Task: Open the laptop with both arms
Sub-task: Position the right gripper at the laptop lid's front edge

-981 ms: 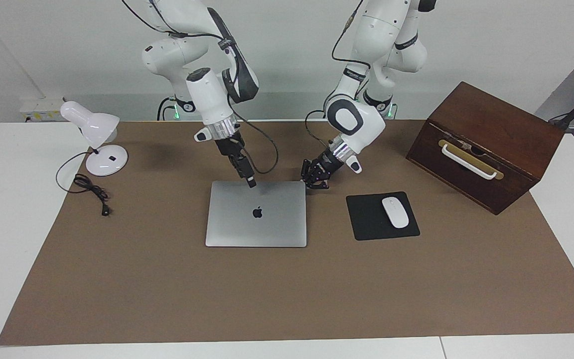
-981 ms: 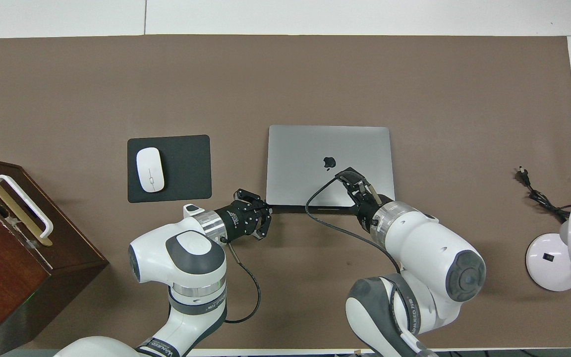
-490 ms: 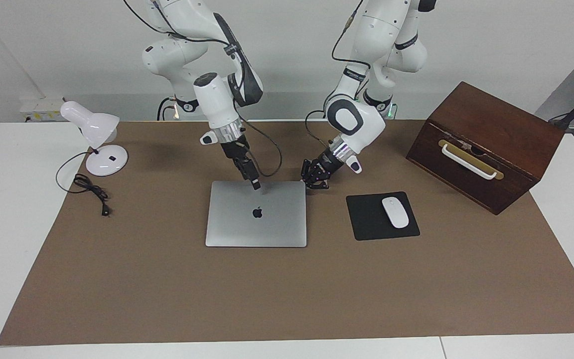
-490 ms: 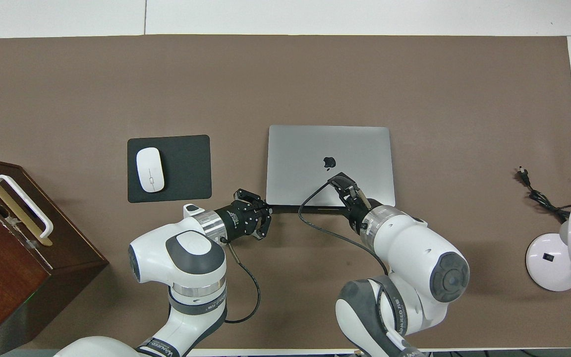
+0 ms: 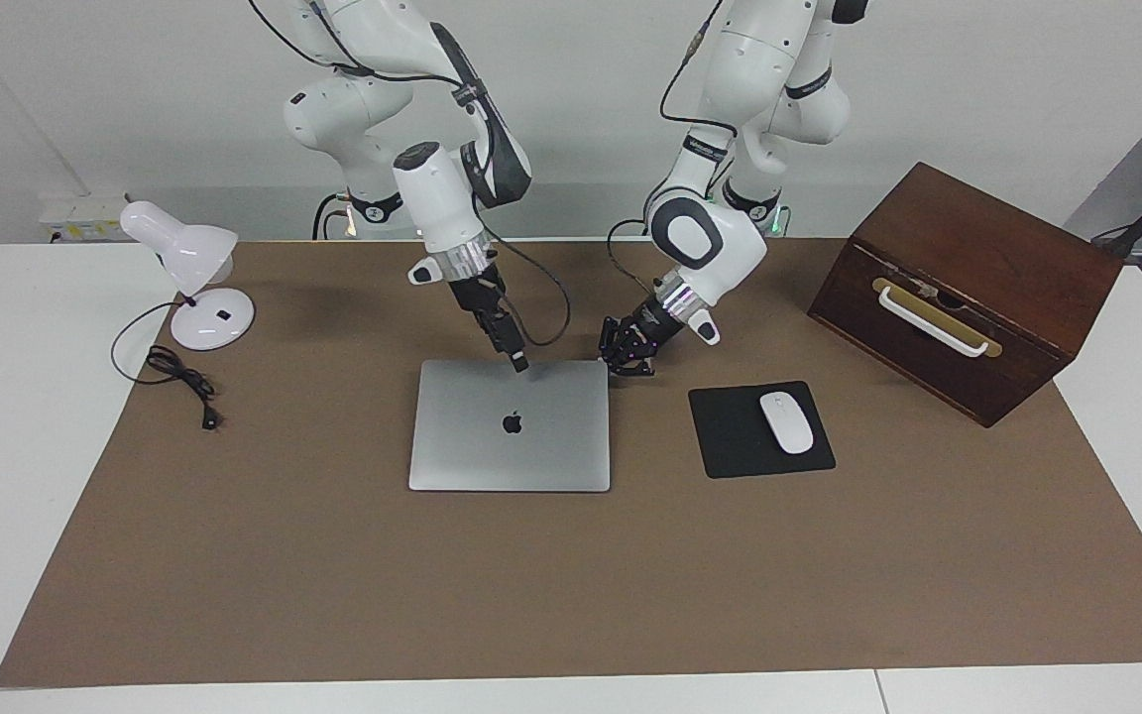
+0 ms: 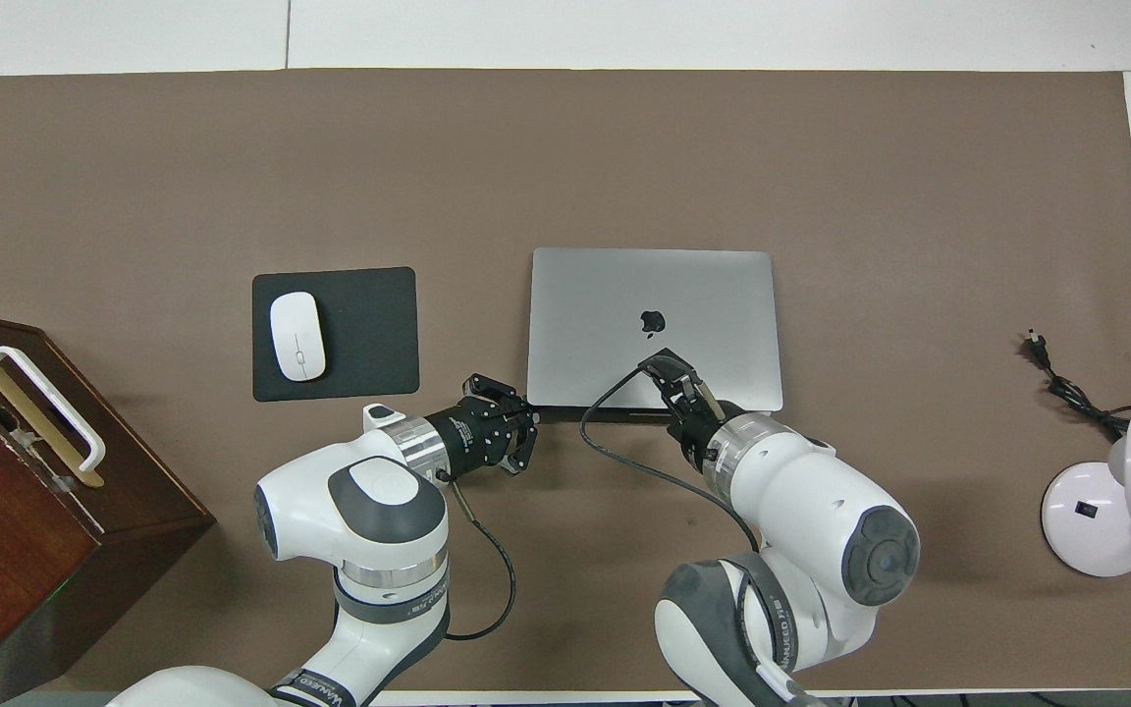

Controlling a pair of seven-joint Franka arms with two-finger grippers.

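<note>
The silver-grey laptop [image 5: 510, 446] [image 6: 654, 295] lies closed and flat on the brown mat, apple logo up. My left gripper [image 5: 630, 365] [image 6: 529, 420] is shut, low at the laptop's corner nearest the robots toward the left arm's end, its tips right at the edge. Whether they touch the lid I cannot tell. My right gripper [image 5: 519, 364] [image 6: 662, 363] points steeply down over the lid strip nearest the robots, near its middle, the tip several centimetres above the surface.
A black mouse pad [image 5: 730, 436] with a white mouse [image 5: 786, 421] lies beside the laptop toward the left arm's end. A brown wooden box [image 5: 968, 288] with a white handle stands past it. A white desk lamp [image 5: 189, 278] and its cord [image 5: 179, 382] sit at the right arm's end.
The right gripper has moved along above the lid's robot-side strip toward the left arm's end. The left gripper and the laptop have not moved.
</note>
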